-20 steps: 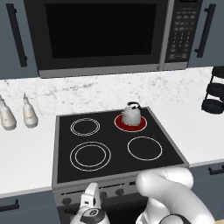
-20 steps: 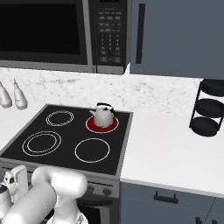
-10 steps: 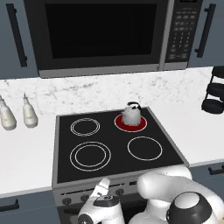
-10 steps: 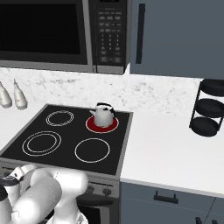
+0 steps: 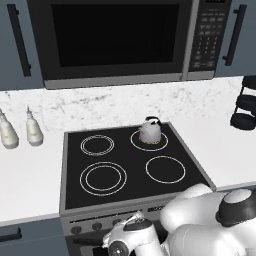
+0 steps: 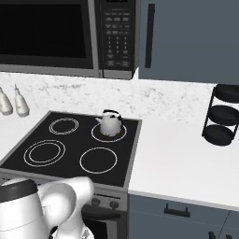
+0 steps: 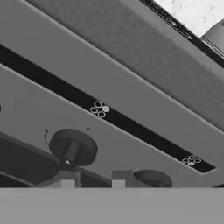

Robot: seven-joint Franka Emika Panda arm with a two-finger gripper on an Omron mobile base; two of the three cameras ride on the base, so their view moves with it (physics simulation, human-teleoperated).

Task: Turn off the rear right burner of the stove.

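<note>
Red glow has gone from the burner point(image 5: 149, 141) under the kettle point(image 5: 150, 130); gripper point(image 7: 92, 178), fingers apart, sits below the stove point(image 5: 75, 187) knobs point(image 7: 72, 147).

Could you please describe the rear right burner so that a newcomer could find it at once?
Under the microwave sits the black glass stove. The rear right burner is its back ring nearest the right counter, the one with a small kettle standing on it.
</note>
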